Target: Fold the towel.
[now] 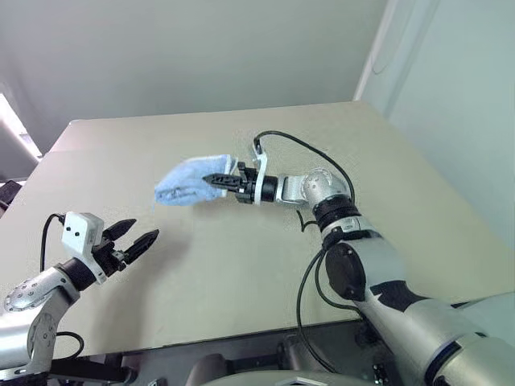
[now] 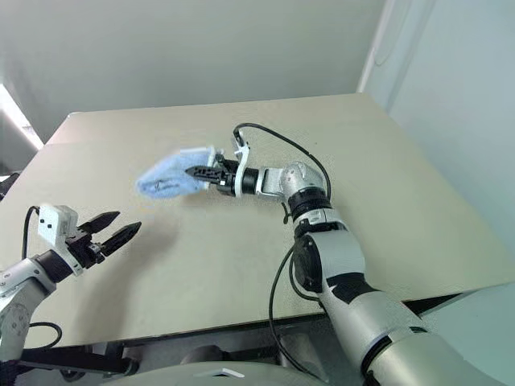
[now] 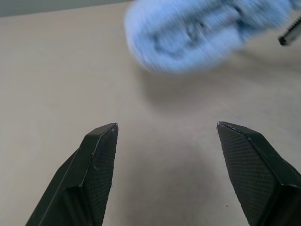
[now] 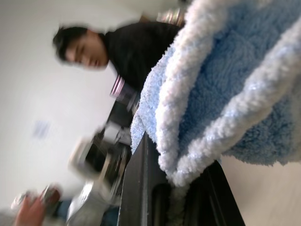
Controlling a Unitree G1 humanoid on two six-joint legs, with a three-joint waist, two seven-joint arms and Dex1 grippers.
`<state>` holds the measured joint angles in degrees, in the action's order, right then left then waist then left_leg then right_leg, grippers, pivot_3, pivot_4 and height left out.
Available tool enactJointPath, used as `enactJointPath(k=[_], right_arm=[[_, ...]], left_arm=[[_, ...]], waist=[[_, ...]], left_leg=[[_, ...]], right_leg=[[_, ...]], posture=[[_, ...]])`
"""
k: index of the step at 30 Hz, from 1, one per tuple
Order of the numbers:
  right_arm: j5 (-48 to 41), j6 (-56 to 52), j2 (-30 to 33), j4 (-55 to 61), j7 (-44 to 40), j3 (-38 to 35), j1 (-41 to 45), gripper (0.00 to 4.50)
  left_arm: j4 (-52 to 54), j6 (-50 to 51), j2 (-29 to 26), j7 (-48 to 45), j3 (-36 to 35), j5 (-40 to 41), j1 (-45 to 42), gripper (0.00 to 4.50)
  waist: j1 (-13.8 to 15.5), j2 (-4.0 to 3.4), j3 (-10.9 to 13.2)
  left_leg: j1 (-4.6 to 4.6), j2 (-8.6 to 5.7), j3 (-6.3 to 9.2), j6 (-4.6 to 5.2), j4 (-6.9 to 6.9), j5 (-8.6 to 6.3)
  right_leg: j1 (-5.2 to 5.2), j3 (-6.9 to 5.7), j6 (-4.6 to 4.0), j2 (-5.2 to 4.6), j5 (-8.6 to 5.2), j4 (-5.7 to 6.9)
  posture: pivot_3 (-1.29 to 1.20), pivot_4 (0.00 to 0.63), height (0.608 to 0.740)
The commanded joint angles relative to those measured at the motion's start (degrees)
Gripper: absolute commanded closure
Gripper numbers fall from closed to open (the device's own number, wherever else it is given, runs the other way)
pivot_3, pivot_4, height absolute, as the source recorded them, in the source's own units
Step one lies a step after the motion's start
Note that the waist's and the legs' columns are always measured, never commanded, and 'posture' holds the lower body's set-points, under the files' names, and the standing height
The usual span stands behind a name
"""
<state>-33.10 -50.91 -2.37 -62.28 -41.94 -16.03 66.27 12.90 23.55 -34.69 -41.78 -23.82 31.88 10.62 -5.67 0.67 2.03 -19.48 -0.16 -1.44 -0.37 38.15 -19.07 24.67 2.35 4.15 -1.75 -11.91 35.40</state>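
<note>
The towel (image 1: 189, 180) is held folded in the air above the middle of the table (image 1: 241, 273), clear of its surface, with a soft shadow on the tabletop beneath it. The right tool (image 1: 216, 179) points across toward the robot's left, and its jaws are clamped on a gathered edge of the cloth; the right wrist view shows several layers of white stitched edging pinched together between the black fingers. The left tool (image 1: 138, 236) sits near the front left of the table, well apart from the towel, jaws spread and empty; its fingertips (image 3: 104, 136) frame bare tabletop, with the cloth ahead of them.

Handling assessment: the towel looks light and soft. It reaches out sideways from the single pinch point as a folded packet and largely keeps its shape. The pile is fluffy, so it should give under pressure and offer good friction; slipping looks unlikely, and nothing about it appears fragile. Catching several layers at once, as the present pinch seems to do, should keep the folded cloth together.

Recommended hold: on the white edging at a corner, the layers held together. The free corners are buried in the folds and cannot be told apart. The cloth is already folded and only needs laying down on the table.
</note>
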Motion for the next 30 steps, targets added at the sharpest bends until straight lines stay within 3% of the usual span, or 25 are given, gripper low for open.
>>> enactJointPath(k=[1,6,10,14,23,30], right_arm=[[4.3,13.1,-0.8,-5.4,1.2,0.2,2.3,4.49],[6.9,20.2,-1.7,-10.7,3.6,-1.2,0.8,4.49],[6.9,20.0,-1.4,-12.3,6.5,-3.4,-2.8,4.49],[6.9,16.0,-1.1,-12.1,4.3,-4.0,-4.5,3.42],[7.5,8.6,0.1,-10.8,0.6,-3.5,-5.7,0.11],[10.3,3.0,4.2,-8.0,-6.9,0.4,-5.0,0.02]], left_arm=[[1.9,0.2,0.7,1.9,-1.2,0.8,-0.5,0.93],[2.6,-0.2,1.5,3.3,-1.6,0.9,0.0,0.93],[3.7,-0.1,1.6,4.1,-2.4,1.2,0.8,0.93],[4.1,-0.2,1.4,4.2,-2.6,1.4,1.8,0.93],[2.2,0.3,0.4,3.7,-1.6,1.3,0.0,0.93],[0.5,1.0,-0.4,2.7,-1.1,0.8,-1.7,0.93]], waist=[[0.0,0.06,0.0],[-0.1,0.01,0.0],[-0.1,0.02,0.0],[-0.1,-0.05,0.0],[0.0,-0.04,0.0],[0.0,-0.03,0.0]], left_leg=[[-0.01,0.00,0.01,0.00,0.00,0.00],[-0.03,0.00,0.02,-0.01,-0.03,-0.01],[-0.01,0.01,0.05,-0.02,-0.07,-0.01],[-0.02,0.00,0.05,-0.02,-0.07,-0.01],[0.00,0.00,0.05,-0.02,-0.07,-0.01],[0.01,0.00,0.06,-0.01,-0.06,-0.01]], right_leg=[[0.00,-0.01,0.00,-0.02,0.00,-0.01],[0.03,0.00,-0.01,-0.06,0.01,0.00],[0.03,0.00,-0.03,-0.08,0.01,0.02],[0.03,0.00,-0.04,-0.12,0.01,0.01],[0.02,-0.01,-0.04,-0.08,0.01,0.01],[-0.01,-0.02,-0.04,-0.05,0.01,-0.01]], posture=[[0.00,0.000,0.740],[0.00,0.000,0.740],[0.00,0.000,0.740],[0.00,0.000,0.740],[0.00,0.000,0.740],[0.00,0.000,0.740]])
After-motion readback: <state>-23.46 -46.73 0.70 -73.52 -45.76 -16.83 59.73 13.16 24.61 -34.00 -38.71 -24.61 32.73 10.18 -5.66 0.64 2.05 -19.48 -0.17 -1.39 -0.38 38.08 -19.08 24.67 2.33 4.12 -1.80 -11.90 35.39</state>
